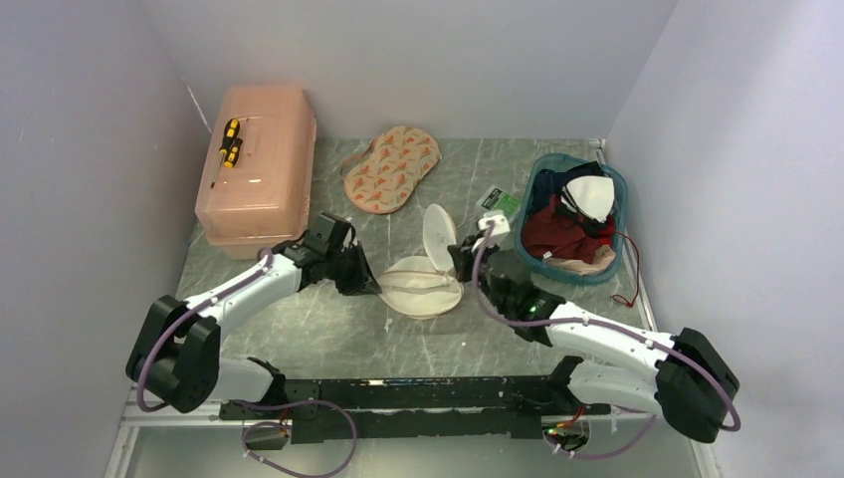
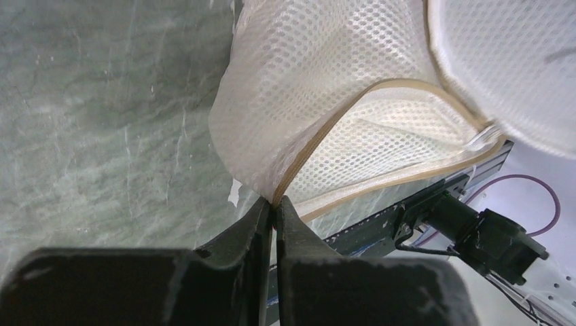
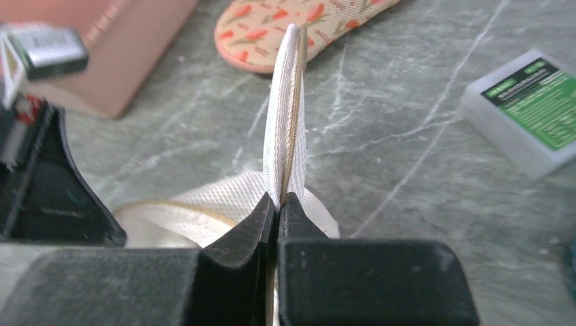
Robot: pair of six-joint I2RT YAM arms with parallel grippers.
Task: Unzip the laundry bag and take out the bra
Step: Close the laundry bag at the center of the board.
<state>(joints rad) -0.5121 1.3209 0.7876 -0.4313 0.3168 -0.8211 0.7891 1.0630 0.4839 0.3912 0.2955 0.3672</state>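
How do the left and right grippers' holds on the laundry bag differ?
Spot: left gripper pinches the cream rim of the laundry bag body; right gripper pinches the lid edge. Pose: left gripper's part sits low on the table; right gripper's lid stands upright. Both are shut, on opposite sides of the bag.

A pink box (image 1: 257,169) carries a screwdriver (image 1: 230,141); a teal basket (image 1: 623,204) holds clothes (image 1: 555,235).

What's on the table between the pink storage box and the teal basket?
Top view: a beige pad with orange marks beside the pink storage box, then a small green-labelled packet just left of the teal basket.
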